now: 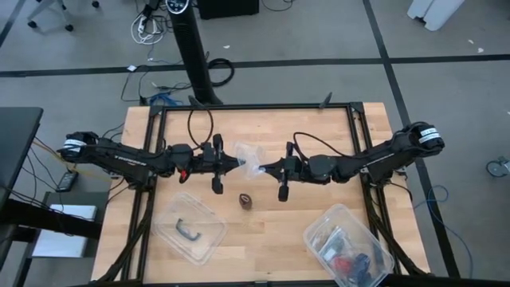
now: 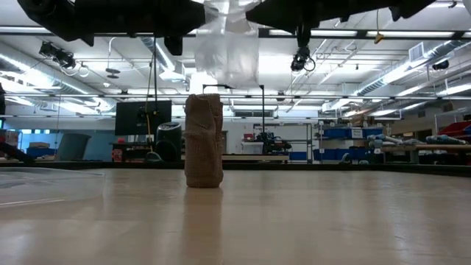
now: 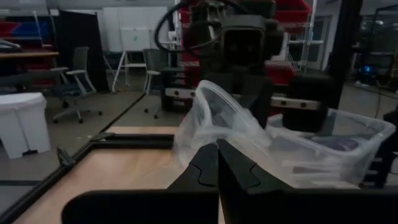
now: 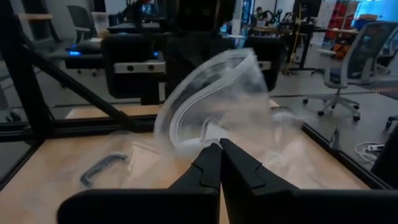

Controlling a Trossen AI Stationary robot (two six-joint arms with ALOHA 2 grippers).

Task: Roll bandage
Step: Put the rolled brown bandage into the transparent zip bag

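The bandage (image 1: 245,201) is a small brown roll standing on end on the table, near the middle; in the low view (image 2: 204,140) it stands upright. Above and a little beyond it, both grippers hold a clear plastic bag (image 1: 249,155) in the air between them. My left gripper (image 1: 237,163) is shut on the bag's left side and my right gripper (image 1: 262,169) is shut on its right side. The bag (image 2: 229,48) hangs over the roll without touching it. My left gripper pinches the clear bag's crumpled film (image 3: 208,138) between its two shut fingers, coming level from the table's left. The bag is lifted clear of the table, with its open mouth (image 3: 217,93) bulging beyond the fingertips. My right gripper pinches the bag's film (image 4: 210,134) between its two shut fingers, coming level from the table's right. The bag is lifted clear, and its curved rim (image 4: 186,93) stands up beyond the fingertips.
A clear plastic lid with a black handle piece (image 1: 190,229) on it lies near the front left. A clear tub (image 1: 348,247) with several small items stands at the front right. A black frame (image 1: 255,108) borders the table's far edge and sides.
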